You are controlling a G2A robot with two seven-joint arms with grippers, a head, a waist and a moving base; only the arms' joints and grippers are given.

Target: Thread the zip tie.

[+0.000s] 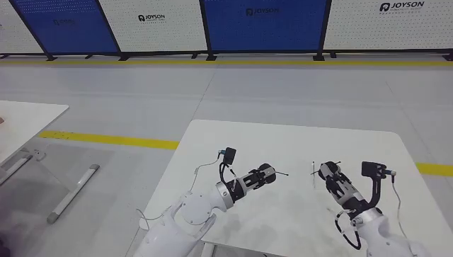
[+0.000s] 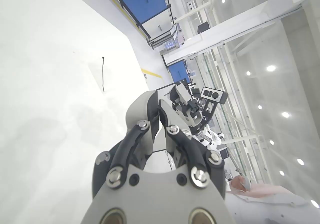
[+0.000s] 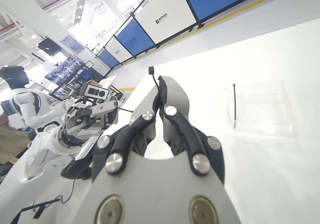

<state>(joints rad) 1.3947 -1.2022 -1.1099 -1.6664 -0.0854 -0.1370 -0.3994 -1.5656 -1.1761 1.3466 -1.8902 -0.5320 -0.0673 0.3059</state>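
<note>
My right gripper [image 3: 160, 85] is shut on a black zip tie, whose square head [image 3: 151, 70] sticks out past the fingertips. It hovers over the white table [image 1: 283, 144] at right [image 1: 325, 170]. My left gripper [image 2: 158, 107] is shut on a thin black strip [image 1: 282, 174], whose free tip points toward the right gripper. It faces the right gripper from the left [image 1: 269, 173], a clear gap apart. Another black zip tie [image 1: 313, 172] lies flat on the table between them, also visible from both wrists [image 2: 103, 74] [image 3: 235, 105]. I cannot tell whether the two held pieces are one tie.
A faint clear rectangular outline [image 3: 260, 107] surrounds the loose tie on the table. A second white table [image 1: 28, 119] stands off to the left. Blue and white panels [image 1: 262, 9] line the back beyond a yellow floor line. A humanoid robot [image 3: 22, 100] stands in the hall.
</note>
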